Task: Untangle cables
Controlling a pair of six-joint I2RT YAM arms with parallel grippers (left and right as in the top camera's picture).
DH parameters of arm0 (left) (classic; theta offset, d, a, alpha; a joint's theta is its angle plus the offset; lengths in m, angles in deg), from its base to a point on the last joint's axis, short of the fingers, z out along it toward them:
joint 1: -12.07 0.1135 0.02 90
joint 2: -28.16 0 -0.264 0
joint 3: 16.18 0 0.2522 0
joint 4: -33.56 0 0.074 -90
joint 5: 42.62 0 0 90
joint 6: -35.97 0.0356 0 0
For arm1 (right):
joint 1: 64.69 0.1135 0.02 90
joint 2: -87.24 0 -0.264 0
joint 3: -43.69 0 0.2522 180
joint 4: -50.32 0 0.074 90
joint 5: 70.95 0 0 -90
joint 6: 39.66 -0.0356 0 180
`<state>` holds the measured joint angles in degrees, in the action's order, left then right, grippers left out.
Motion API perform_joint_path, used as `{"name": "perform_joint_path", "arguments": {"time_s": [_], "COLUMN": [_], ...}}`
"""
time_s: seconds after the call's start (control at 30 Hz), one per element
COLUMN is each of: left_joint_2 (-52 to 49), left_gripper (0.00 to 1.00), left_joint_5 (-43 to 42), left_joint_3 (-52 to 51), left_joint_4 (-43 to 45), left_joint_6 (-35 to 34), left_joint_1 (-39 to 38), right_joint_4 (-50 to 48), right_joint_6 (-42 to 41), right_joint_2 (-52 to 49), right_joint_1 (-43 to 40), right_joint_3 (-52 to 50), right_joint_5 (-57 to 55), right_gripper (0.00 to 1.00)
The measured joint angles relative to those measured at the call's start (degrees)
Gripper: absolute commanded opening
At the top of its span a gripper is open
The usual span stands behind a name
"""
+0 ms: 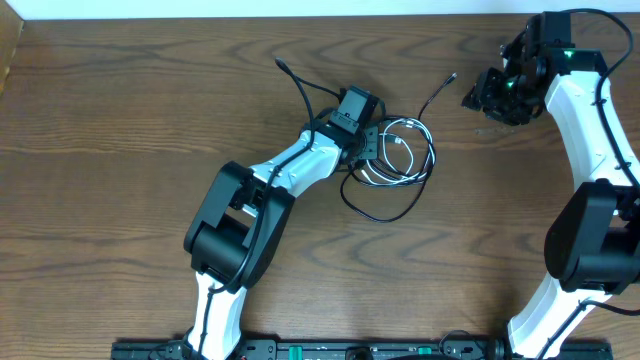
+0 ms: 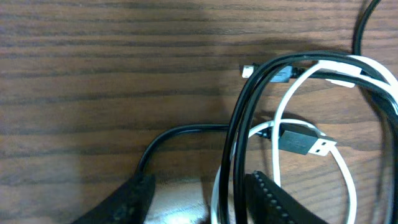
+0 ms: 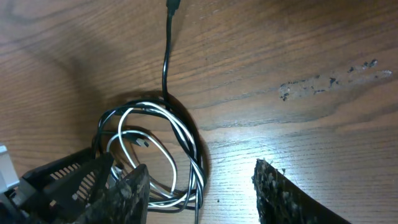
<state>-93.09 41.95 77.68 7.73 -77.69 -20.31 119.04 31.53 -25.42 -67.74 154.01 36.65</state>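
We see bare table [image 1: 120, 120] all around the cables [image 1: 405, 150]; only the left arm [image 1: 300, 165] blocks their left side.

On your left arm [image 1: 300, 165] and your right arm [image 1: 585, 110] you see white shells over the links and black rounded housings at the joints. A thin black wire runs along the white links. A small green light [image 1: 568, 53] shines on the right wrist. The fingers [image 2: 283, 202] are black, with ridged pads.

Black and white cables [image 2: 235, 134] — between spread end effector [image 2: 199, 205] fingers
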Motion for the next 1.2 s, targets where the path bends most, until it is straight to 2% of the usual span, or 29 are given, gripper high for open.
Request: {"name": "perform_joint_path", "arguments": {"time_s": [0.1,0.27,0.37,0.5,0.53,0.57,0.63,0.77,1.0,1.2], "left_joint_2": [-0.59,-0.90,-0.90,-0.90,-0.90,-0.74,0.17,8.35,32.96,38.16], "left_gripper": [0.41,0.27,0.08,0.07,0.07,0.08,0.08,0.07,0.07,0.07], "left_joint_5": [0.90,2.43,4.31,5.64,5.77,5.79,5.77,3.96,-1.05,-2.40], "left_joint_3": [0.07,0.31,0.39,0.42,0.50,0.52,0.48,-0.04,0.28,0.31], "left_joint_4": [0.13,-0.37,-1.33,-2.34,-2.73,-3.17,-5.42,-9.81,-11.50,-11.63], "left_joint_6": [0.02,0.22,0.26,0.90,1.42,1.68,2.16,4.09,5.51,5.53], "left_joint_1": [-0.63,-2.62,-3.78,-4.44,-4.44,-4.44,-4.39,-4.26,-3.96,-2.12], "right_joint_4": [-0.02,-0.02,-0.02,0.02,0.11,0.13,0.42,0.59,-0.61,-0.09], "right_joint_6": [0.00,0.00,0.00,0.00,0.04,0.22,0.59,2.97,10.40,17.49], "right_joint_2": [0.00,0.00,0.00,0.00,0.00,0.00,0.00,0.00,0.31,1.86], "right_joint_1": [0.00,0.00,0.00,0.00,0.00,0.00,0.00,0.00,0.00,0.00], "right_joint_3": [0.00,0.00,0.00,0.00,0.00,0.00,0.00,0.00,0.00,0.00], "right_joint_5": [0.00,0.00,0.00,0.00,0.00,0.00,0.09,2.58,15.93,28.37], "right_gripper": [0.51,0.52,0.52,0.49,0.44,0.35,0.29,0.29,0.37,0.39]}}
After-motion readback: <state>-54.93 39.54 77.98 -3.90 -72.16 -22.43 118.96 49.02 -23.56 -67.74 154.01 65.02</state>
